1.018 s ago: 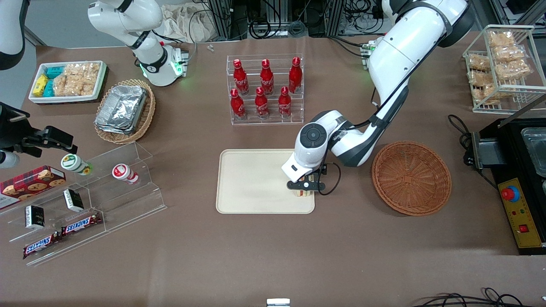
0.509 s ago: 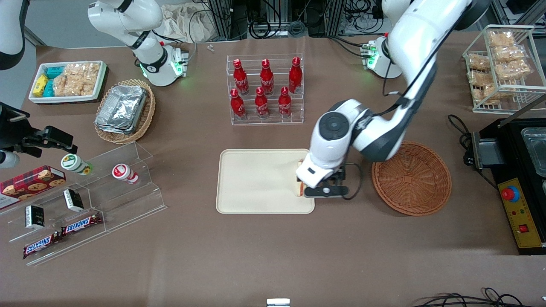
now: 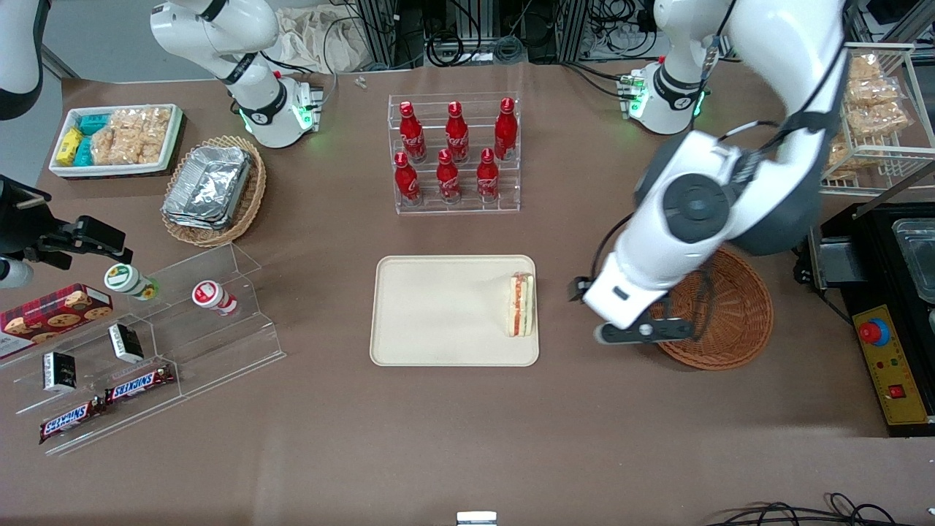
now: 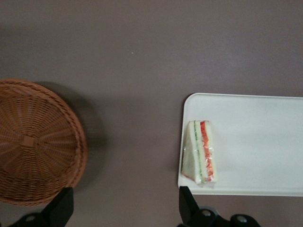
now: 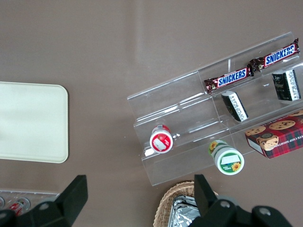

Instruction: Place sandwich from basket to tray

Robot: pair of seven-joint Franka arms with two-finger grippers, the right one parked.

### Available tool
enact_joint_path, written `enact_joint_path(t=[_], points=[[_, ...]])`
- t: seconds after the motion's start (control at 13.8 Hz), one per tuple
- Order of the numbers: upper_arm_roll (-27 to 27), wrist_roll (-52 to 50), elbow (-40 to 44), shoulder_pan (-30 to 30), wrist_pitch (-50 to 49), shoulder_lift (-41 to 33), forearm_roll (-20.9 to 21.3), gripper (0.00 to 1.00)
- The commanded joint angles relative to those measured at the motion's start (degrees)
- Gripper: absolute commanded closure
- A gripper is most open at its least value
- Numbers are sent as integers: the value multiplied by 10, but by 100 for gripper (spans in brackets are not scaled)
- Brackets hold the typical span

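Observation:
The sandwich [image 3: 521, 305] lies on the cream tray [image 3: 438, 310], at the tray's end toward the working arm; it also shows in the left wrist view [image 4: 200, 152], on the tray [image 4: 255, 142]. The reddish-brown basket [image 3: 719, 321] stands beside the tray and holds nothing that I can see; it also shows in the left wrist view [image 4: 35, 142]. My left gripper [image 3: 634, 332] hangs high above the table between the tray and the basket, over the basket's near rim. Its fingers [image 4: 187, 208] are spread wide with nothing between them.
A clear rack of red bottles [image 3: 454, 153] stands farther from the front camera than the tray. A tan wicker basket with foil containers [image 3: 213, 190] and a clear stepped display with snacks [image 3: 146, 343] lie toward the parked arm's end. A wire rack of snack bags [image 3: 865, 109] and a black appliance [image 3: 887, 292] lie toward the working arm's end.
My left gripper has left the sandwich on the tray, risen and moved away toward the basket. The sandwich lies uncovered now.

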Motion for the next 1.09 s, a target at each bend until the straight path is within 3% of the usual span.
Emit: enact_joint_path(t=[0.0,0.15,0.29,0.51,0.73,1.02], points=[[72,101,-12,13,-70,-75,-64,0],[154,190,-24,-7,-112,-117,-101,0],[198,223,-53,-22,-124,-153,-96,0],[204,228,-123,-22,-111,-226,-89,0],[203,227,-137,-22,-105,-249,-55,0],[203,228,-220,-22,-48,-305,-59,0]])
